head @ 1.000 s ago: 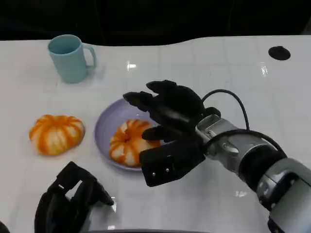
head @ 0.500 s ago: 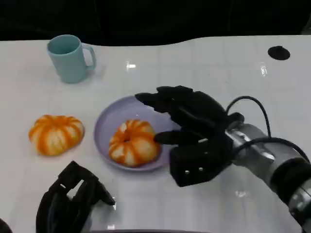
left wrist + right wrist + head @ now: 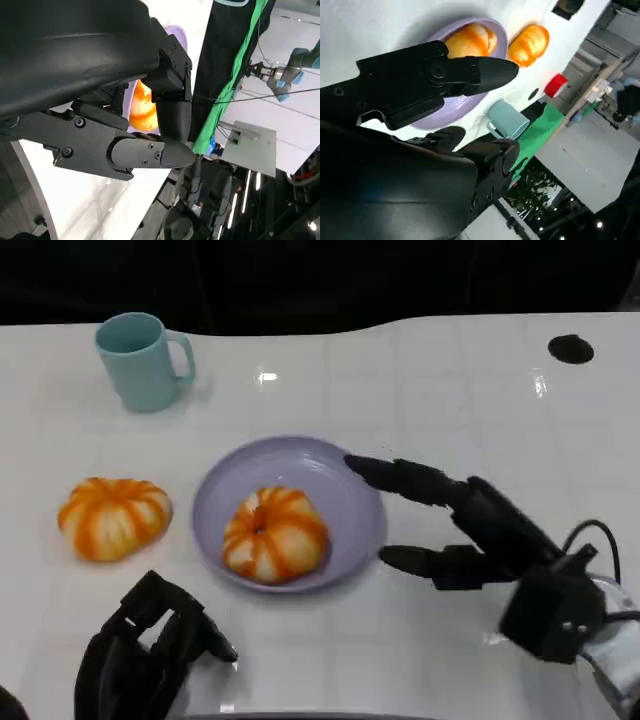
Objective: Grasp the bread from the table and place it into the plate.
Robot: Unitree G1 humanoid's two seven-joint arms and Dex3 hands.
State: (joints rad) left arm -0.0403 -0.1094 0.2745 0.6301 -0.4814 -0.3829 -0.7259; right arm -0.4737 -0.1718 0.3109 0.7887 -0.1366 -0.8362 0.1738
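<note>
White and glossy, the table (image 3: 430,390) runs back to a dark edge at the far side, with a small black disc (image 3: 571,348) set into it at far right. At far left stands a pale teal mug (image 3: 140,360), handle turned to the right. Near the middle lies the lavender plate (image 3: 340,475), and on it — toward its near-left part — sits an orange-and-white striped bread (image 3: 274,533). A second bread (image 3: 113,516) of the same look rests on the table just left of the plate, not touching it.

On the right, the right hand (image 3: 470,525) hovers beside the plate's right rim with its fingers (image 3: 410,478) spread apart and nothing between them; the upper fingers reach over the rim, the lower one points at the plate's near-right edge. The bread on the plate is apart from them.

At near left the left hand (image 3: 145,655) rests low by the table edge, fingers curled in — holding nothing.
</note>
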